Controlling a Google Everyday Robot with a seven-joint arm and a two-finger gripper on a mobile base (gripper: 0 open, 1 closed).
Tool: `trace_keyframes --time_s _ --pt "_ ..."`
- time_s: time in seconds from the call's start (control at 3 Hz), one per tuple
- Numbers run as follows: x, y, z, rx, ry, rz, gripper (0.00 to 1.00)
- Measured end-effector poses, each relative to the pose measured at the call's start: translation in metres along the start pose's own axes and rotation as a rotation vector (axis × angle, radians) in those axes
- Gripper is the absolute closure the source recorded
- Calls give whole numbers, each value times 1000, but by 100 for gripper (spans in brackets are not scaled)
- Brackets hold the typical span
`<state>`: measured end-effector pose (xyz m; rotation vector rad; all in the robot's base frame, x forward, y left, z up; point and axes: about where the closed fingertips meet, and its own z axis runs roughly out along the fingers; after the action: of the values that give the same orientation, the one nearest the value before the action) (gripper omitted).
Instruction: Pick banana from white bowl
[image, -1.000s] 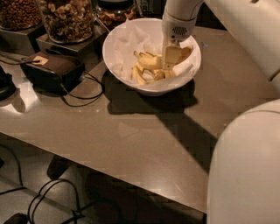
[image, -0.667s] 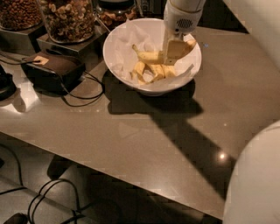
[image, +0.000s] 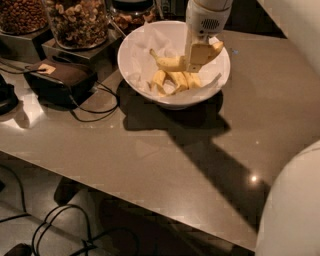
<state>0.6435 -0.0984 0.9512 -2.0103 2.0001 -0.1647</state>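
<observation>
The grey-brown table (image: 150, 160) fills most of my view, dim, with the floor and loose cables below its near edge. At far left the glass jars of nuts (image: 77, 22) stand along the back, and in front of them is a black box (image: 60, 80) whose cord (image: 95, 107) loops over the table toward the bowl. All of that is off my line of approach, so I leave it alone. The white bowl (image: 121, 57) stands just right of the box, lined with crumpled paper (image: 155, 37) that cradles the fruit. The banana (image: 170, 63) is over the middle of the bowl, pointed tip toward the left, lying across and above the shorter bananas (image: 177, 80). Its other end shows past the far side of the hand (image: 196, 61). The hand comes straight down from above, I judge because the sloping walls leave no way in from the side, and it looks clenched on the banana near its middle, where the fruit should balance. At lower right my robot's white body (image: 292, 205) crowds the corner. Against a second ago, the hand sits slightly higher, the banana seems raised off the pile, and the white body covers less of the right side.
</observation>
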Motion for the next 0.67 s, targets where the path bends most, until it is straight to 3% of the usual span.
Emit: trace_keyframes --time_s 0.33,0.67 --pt "-1 24 -12 -54 5 -20 100" --pt "3 69 -51 -78 -12 -16 100"
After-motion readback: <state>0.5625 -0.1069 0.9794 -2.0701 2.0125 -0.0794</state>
